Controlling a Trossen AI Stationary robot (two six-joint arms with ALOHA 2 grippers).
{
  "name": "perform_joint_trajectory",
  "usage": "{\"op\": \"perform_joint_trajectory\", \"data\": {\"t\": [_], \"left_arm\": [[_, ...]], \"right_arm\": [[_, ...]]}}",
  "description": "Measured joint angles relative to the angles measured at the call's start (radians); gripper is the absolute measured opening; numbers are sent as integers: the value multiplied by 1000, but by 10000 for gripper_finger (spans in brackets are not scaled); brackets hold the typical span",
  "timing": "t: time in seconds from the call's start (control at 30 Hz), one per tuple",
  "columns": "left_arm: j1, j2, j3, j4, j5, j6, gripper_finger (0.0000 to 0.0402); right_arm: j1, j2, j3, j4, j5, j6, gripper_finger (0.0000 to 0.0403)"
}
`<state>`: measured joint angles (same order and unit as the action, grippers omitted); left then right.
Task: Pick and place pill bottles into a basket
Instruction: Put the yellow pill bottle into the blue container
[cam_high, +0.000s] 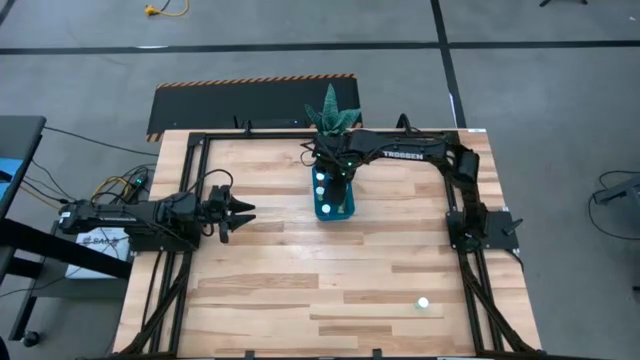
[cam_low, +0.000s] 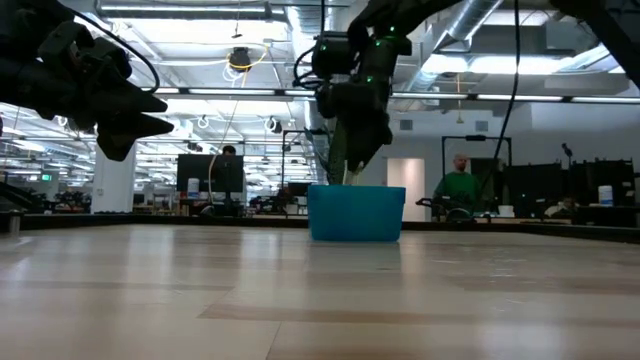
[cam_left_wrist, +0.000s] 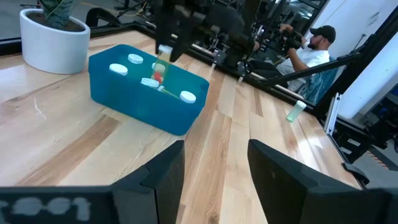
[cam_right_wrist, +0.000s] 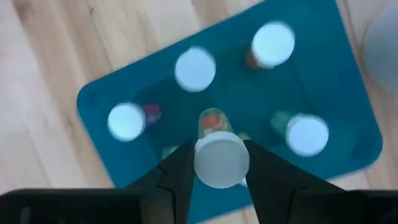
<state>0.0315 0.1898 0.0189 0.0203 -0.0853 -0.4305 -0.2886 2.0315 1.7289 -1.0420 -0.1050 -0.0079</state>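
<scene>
The pale wooden tabletop (cam_high: 300, 290) carried the teal-blue rectangular plastic basket (cam_high: 335, 196) near its far edge, five white-capped pill bottles already inside. The right pincer (cam_right_wrist: 219, 163) hung directly above it, closed on a white-capped pill bottle (cam_right_wrist: 221, 159), presumably for release. The left pincer (cam_left_wrist: 214, 171) waited, parted and empty, at the left.

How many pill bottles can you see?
7: five standing in the basket, one held above it by the right hand, one lying alone on the table. Others may be hidden.
</scene>
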Motion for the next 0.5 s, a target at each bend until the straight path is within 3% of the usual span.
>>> {"op": "perform_joint_trajectory", "data": {"t": [0.5], "left_arm": [[0,0,0,-1,0,0,165]], "right_arm": [[23,50,-5,13,1,-2,140]]}}
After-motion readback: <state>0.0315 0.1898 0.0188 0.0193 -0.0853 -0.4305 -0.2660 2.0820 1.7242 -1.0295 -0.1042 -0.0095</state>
